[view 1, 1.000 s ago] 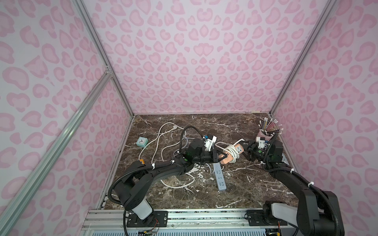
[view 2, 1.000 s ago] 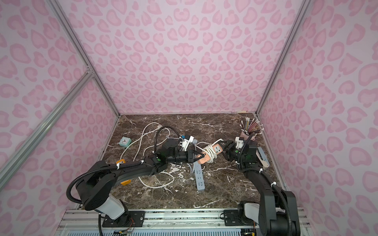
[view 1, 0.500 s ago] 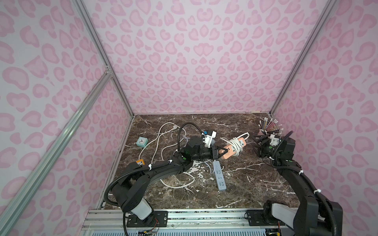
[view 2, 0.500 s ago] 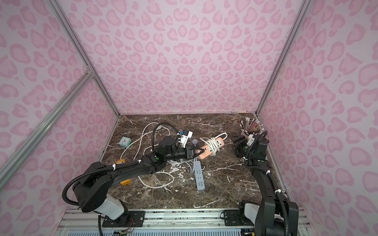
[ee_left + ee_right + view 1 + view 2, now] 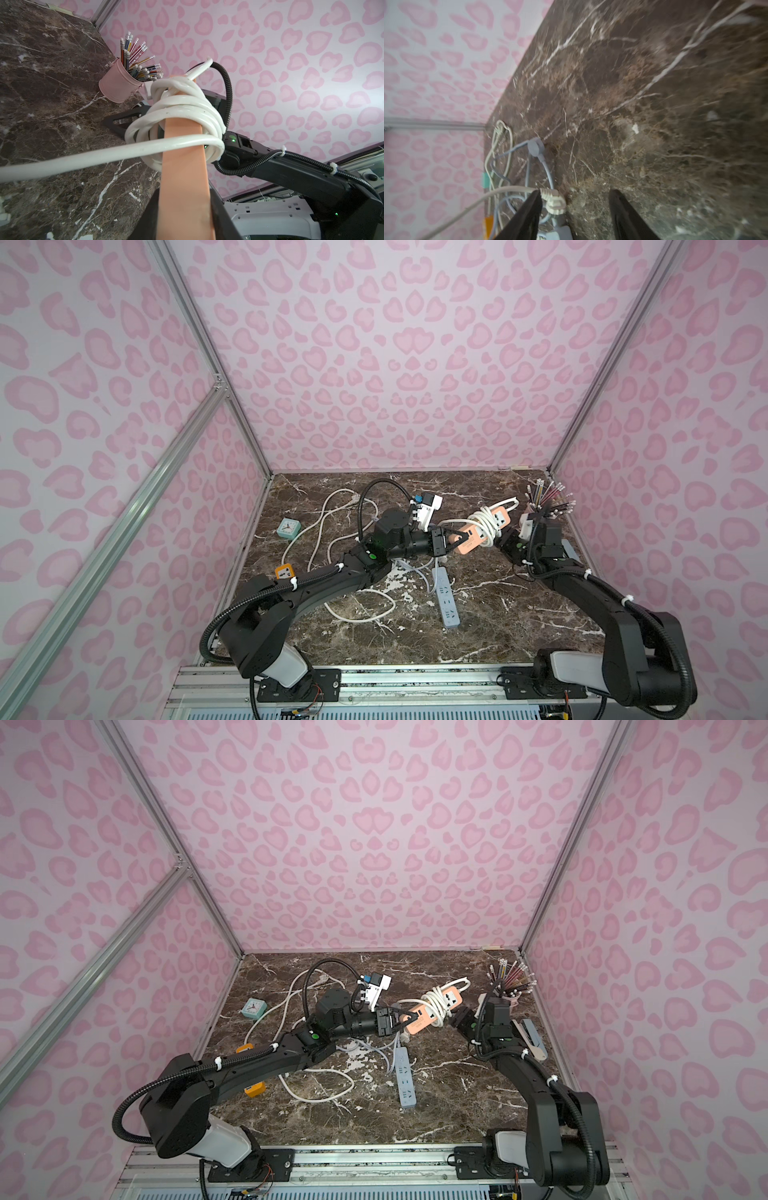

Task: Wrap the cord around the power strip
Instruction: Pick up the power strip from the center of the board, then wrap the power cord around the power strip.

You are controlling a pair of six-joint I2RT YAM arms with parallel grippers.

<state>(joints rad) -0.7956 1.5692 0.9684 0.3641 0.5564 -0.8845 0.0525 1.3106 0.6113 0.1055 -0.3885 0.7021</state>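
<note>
Peach power strip (image 5: 472,539), white cord (image 5: 485,517) coiled around its middle, sits clamped in the left gripper (image 5: 451,540); right gripper (image 5: 574,194), at its four o'clock, gapes half open, empty.

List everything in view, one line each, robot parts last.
table: 1, brown marble, pink-walled
power strip: 1, peach, held in the air
cord: 1, white, coiled around the power strip's middle
blue power strip: 1, pale blue, flat at table centre
loose cables: several, white and pale blue, on the table
alarm clock: 1, teal, left rear
pencil cup: 1, pink, full of pencils, right rear corner
orange power strip: 1, orange, partly hidden under the left arm
stapler: 1, grey-blue, by the right wall
left end effector: 1, black, shut on the power strip
right end effector: 1, black, open, empty
</note>
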